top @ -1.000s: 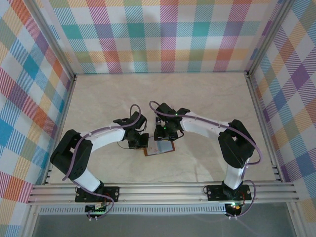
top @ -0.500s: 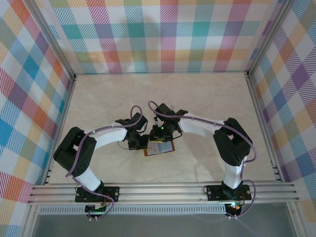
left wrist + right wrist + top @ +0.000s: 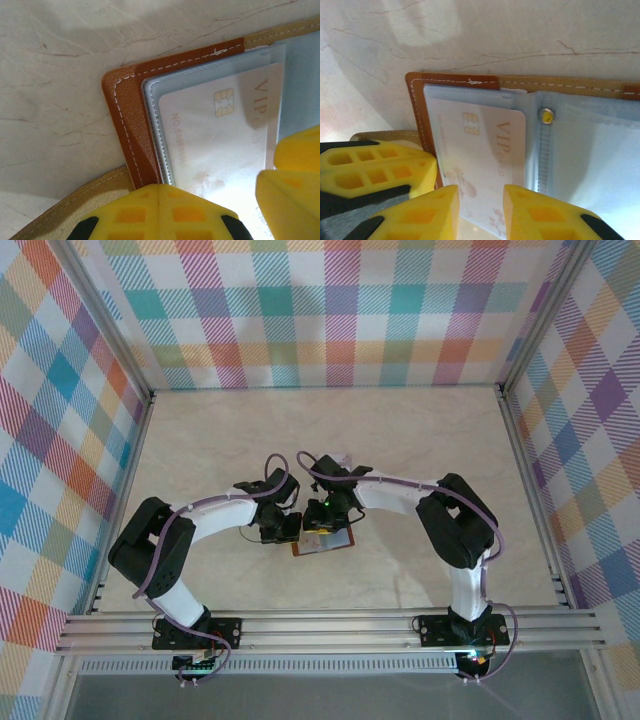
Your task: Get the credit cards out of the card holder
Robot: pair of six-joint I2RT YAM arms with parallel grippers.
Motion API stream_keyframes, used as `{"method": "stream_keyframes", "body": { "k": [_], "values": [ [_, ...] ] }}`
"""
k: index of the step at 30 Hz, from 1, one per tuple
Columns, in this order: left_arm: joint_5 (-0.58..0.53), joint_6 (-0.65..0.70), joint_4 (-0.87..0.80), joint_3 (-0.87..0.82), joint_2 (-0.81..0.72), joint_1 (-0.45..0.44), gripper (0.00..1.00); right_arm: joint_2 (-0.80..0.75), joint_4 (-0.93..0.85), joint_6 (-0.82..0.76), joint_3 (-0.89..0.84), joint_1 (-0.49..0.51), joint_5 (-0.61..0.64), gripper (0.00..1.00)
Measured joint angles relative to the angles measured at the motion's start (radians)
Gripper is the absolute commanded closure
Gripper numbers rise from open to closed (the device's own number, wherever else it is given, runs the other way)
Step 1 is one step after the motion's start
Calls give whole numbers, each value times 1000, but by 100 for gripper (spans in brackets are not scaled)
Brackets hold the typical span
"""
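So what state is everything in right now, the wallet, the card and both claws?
card holder: open, lying flat.
credit card: tucked in a clear sleeve.
left gripper: shut, at the holder's edge.
right gripper: open, above the card.

Card holder (image 3: 414,110) cut off at R edge; card (image 3: 480,145) btm hidden behind right claw (image 3: 481,196).

- the pale credit card (image 3: 480,145) in the left pocket of the card holder (image 3: 414,110) bears gold letters "vip" beside its chip.
- embossed along the card's left edge: "no 8888", later digits unclear.
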Motion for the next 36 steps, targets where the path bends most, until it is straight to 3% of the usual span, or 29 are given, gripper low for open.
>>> {"method": "stream_keyframes", "body": {
  "k": [22, 36],
  "values": [
    [-14, 8, -23, 6, 0, 0, 97, -3, -60, -28, 3, 0, 89, 71],
    [-14, 7, -80, 93, -37, 0, 96, -66, -46, -27, 0, -33, 48, 70]
  ]
}}
